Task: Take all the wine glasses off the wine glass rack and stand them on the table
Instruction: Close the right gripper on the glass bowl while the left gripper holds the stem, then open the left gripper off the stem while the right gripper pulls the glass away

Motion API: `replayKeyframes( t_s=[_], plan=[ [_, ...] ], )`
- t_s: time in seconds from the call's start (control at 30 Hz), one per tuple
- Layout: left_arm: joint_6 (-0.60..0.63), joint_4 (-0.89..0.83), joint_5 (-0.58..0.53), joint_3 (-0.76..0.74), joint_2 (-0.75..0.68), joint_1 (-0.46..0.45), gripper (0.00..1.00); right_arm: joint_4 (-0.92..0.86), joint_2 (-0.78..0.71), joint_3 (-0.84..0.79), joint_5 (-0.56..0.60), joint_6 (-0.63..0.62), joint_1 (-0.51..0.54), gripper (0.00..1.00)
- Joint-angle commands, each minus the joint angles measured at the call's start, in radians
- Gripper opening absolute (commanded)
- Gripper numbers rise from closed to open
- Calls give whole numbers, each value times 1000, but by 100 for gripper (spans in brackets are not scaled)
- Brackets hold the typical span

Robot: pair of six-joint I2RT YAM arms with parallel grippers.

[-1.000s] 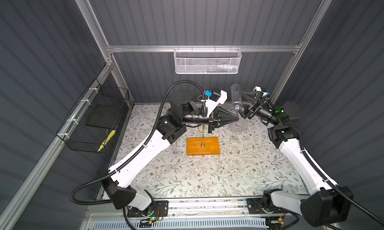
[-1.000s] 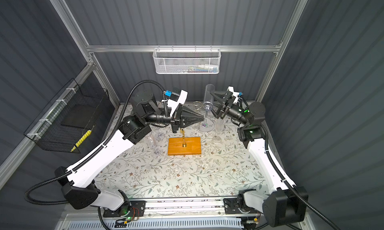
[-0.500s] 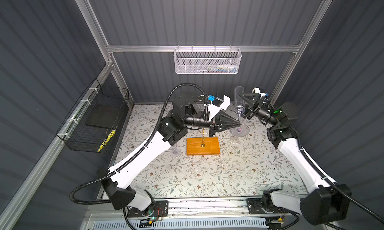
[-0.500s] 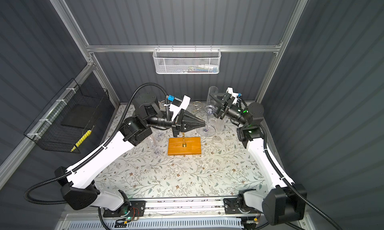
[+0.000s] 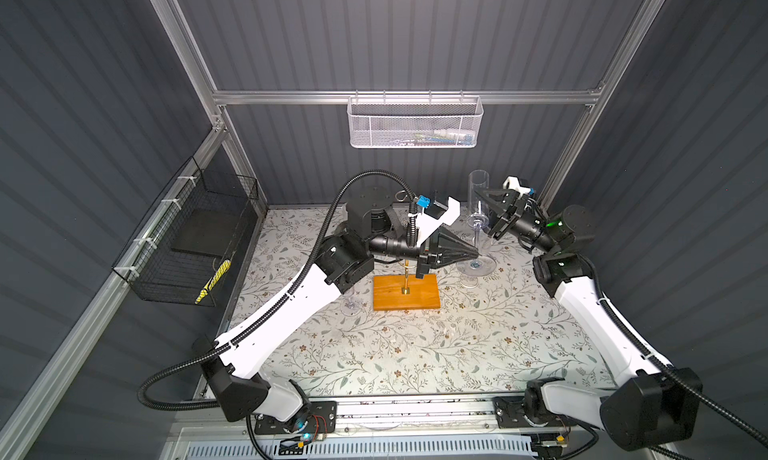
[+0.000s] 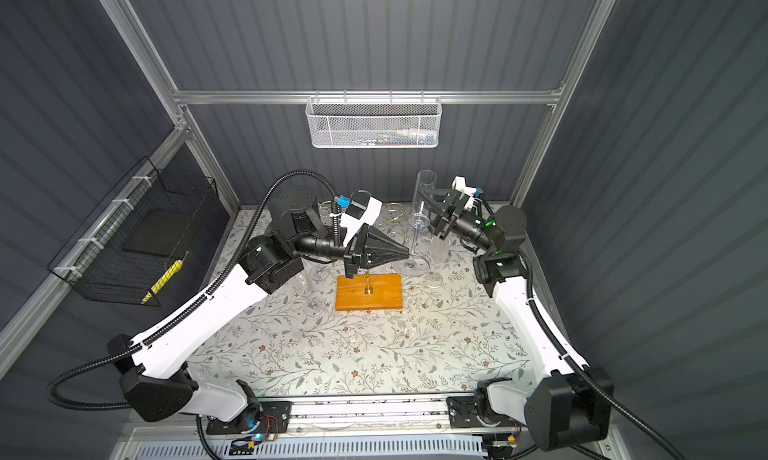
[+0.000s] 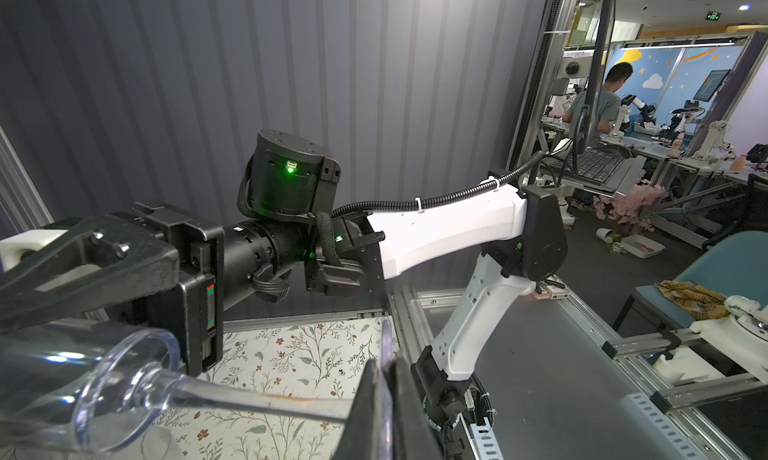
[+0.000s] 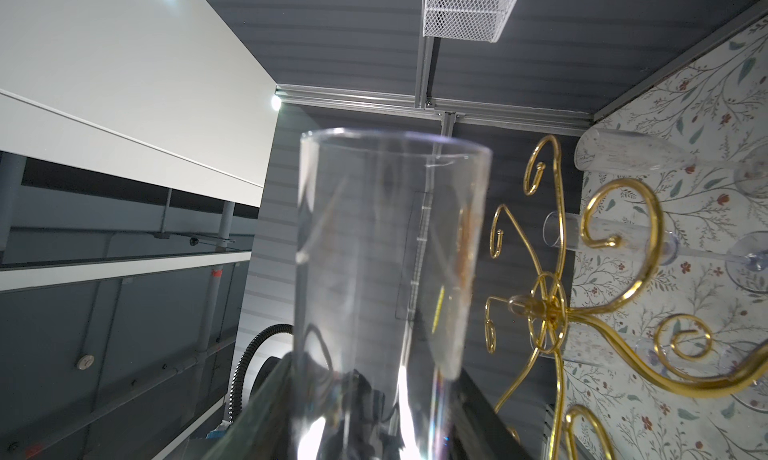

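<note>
- left claw (image 5: pixel 473 252): pinched shut on the flat foot of the wine glass (image 5: pixel 476 196), one finger on each face. In the left wrist view the edge of the foot shows between the closed tips.
- right claw (image 5: pixel 484 210): one finger on either side of the bowl, set closer together than a second ago. Whether they touch the glass cannot be told.
- wine glass: off the wine glass rack (image 5: pixel 390 296) and held in the air, bowl above foot. It sits just right of the rack, apart from the gold scroll arms (image 8: pixel 615 212). The foot and the left claw are slightly lower in both top views than a second ago.
- edges: the back wall (image 5: pixel 415 179) is close behind the bowl. The frame post (image 5: pixel 559 167) is near the right wrist. Other clear glasses (image 6: pixel 438 250) are just beside the foot.
- open room: the floral worktop (image 5: pixel 415 354) lies open from the rack's wooden base to the front rail (image 5: pixel 415 408), between the arms.
- outer fittings: white mesh basket (image 5: pixel 415 125) on the back rail and black wire basket (image 5: pixel 187 237) on the left wall.
</note>
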Motion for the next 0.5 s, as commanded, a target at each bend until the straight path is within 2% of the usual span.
replayKeyframes(
  t_s=[0.0,0.17,0.47],
  plan=[
    [-2,34,8,1,-27,-6,0,6,-20,2,2,-87,0,40],
    [-4,54,-30,-21,-46,-6,24,-34,-31,9,1,-132,-1,39],
    [-12,62,-157,-90,-124,-6,53,-200,-87,37,18,-307,-21,36]
  ],
)
